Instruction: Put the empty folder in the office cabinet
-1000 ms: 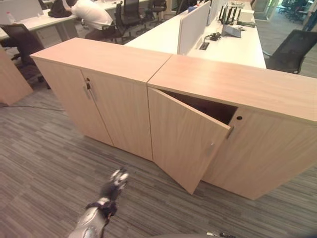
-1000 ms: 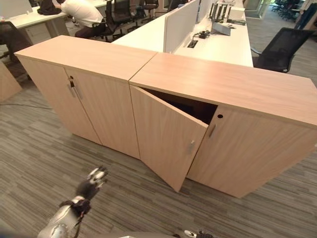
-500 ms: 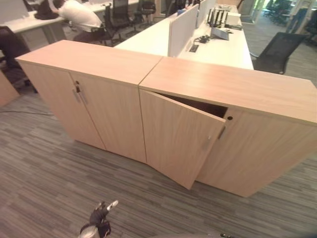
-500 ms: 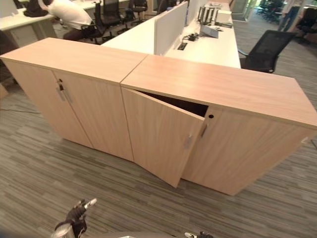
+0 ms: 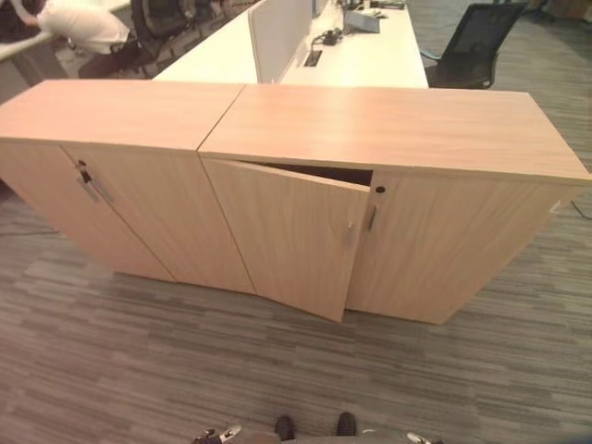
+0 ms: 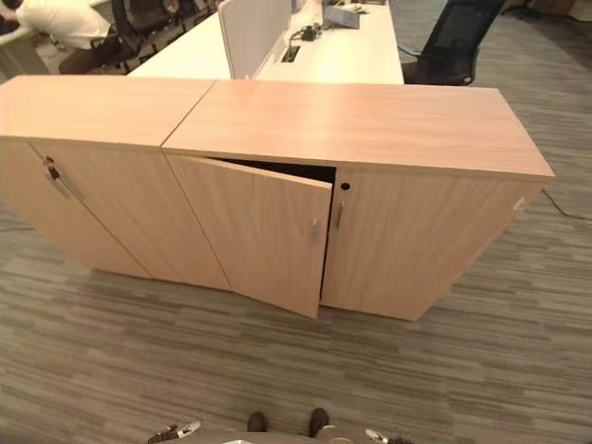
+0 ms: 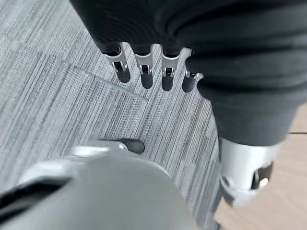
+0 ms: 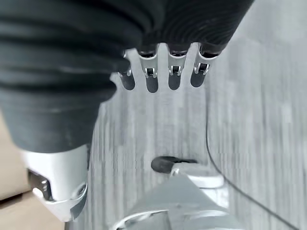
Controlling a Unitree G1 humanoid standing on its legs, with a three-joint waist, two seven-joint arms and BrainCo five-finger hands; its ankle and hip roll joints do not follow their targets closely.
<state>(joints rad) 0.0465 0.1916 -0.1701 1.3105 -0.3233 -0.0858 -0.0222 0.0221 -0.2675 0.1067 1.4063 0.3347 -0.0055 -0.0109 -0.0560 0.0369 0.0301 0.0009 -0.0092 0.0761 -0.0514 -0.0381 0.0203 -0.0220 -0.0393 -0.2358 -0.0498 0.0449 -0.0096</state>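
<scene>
The office cabinet (image 5: 388, 129) stands ahead, a low wooden unit. Its left door (image 5: 287, 231) hangs ajar, with a dark gap (image 5: 324, 173) along the top, and its right door (image 5: 453, 240) is closed. My left hand (image 7: 144, 67) hangs at my side above the carpet, fingers straight, holding nothing. Its tip shows at the bottom edge of the eye views (image 5: 217, 433). My right hand (image 8: 163, 72) hangs the same way on the other side, fingers straight and empty, its tip low in the eye views (image 6: 379, 435).
A second wooden cabinet (image 5: 102, 111) adjoins on the left, both doors closed, handles (image 5: 88, 180) at its middle. Behind are white desks with a divider (image 5: 277, 28), a black chair (image 5: 472, 37) and a seated person (image 5: 79, 23). Grey striped carpet (image 5: 277, 370) lies between me and the cabinets.
The whole view has shifted, so the cabinets now sit more squarely and slightly nearer. My left hand, raised in front a second ago, has dropped to the bottom edge.
</scene>
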